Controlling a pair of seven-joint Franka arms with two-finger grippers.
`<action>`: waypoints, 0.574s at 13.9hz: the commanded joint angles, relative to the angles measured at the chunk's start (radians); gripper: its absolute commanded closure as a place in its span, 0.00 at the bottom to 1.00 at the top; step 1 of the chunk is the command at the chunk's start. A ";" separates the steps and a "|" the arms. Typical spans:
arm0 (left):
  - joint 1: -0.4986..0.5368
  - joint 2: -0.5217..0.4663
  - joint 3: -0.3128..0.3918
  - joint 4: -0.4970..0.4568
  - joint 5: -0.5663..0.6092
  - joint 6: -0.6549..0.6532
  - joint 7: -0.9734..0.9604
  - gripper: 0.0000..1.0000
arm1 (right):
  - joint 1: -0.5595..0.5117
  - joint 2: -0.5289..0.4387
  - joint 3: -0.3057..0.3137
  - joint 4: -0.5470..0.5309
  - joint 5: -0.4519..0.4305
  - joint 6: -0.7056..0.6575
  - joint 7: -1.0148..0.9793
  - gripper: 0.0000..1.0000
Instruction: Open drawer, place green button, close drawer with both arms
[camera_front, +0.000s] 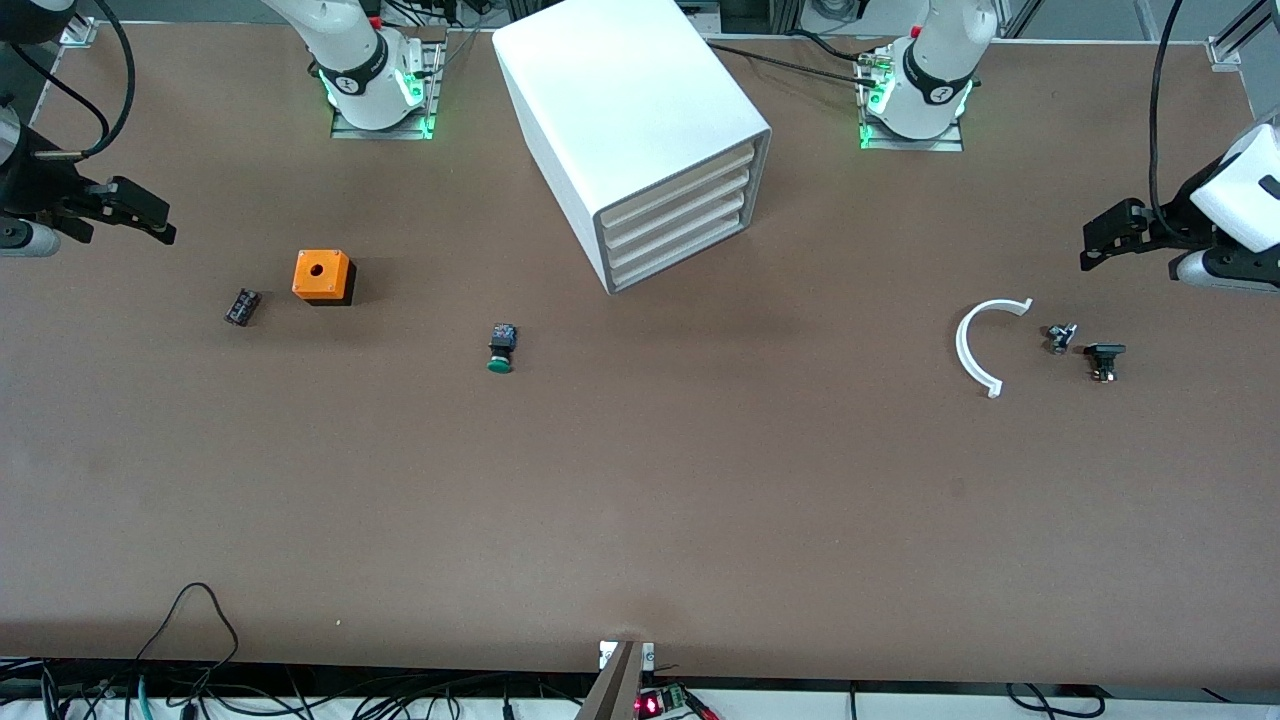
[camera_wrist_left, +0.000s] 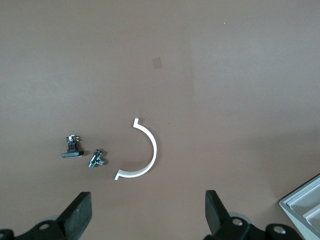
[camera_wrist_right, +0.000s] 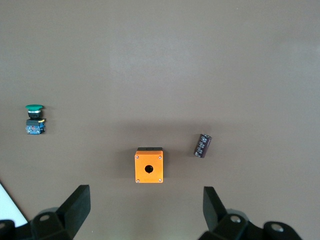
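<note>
The desk (camera_front: 700, 480) has a matt brown surface, faintly grainy like fibreboard. The cabinet (camera_front: 630, 110) looks like smooth white plastic with a soft sheen, its drawer fronts cream and matt. The button (camera_front: 501, 349) has a glossy green plastic cap over a dark plastic body. The orange cube (camera_front: 321, 274) is smooth matt plastic. The white curved piece (camera_front: 975, 350) looks like matt plastic. The small part (camera_wrist_left: 96, 159) beside it glints like metal.

Orange cube (camera_front: 322, 275); black capacitor (camera_front: 242, 306); white arc (camera_front: 980, 345); two small parts (camera_front: 1085, 350).
</note>
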 joint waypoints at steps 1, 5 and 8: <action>0.004 0.023 -0.002 0.038 -0.013 -0.011 0.027 0.00 | -0.002 -0.031 0.003 -0.029 -0.014 0.017 0.003 0.00; -0.019 0.026 -0.005 0.050 -0.013 -0.008 0.018 0.00 | -0.002 -0.037 0.007 -0.035 -0.022 0.017 0.002 0.00; -0.019 0.064 -0.016 0.053 -0.015 -0.003 0.028 0.00 | -0.002 -0.014 0.007 -0.023 -0.020 0.064 0.002 0.00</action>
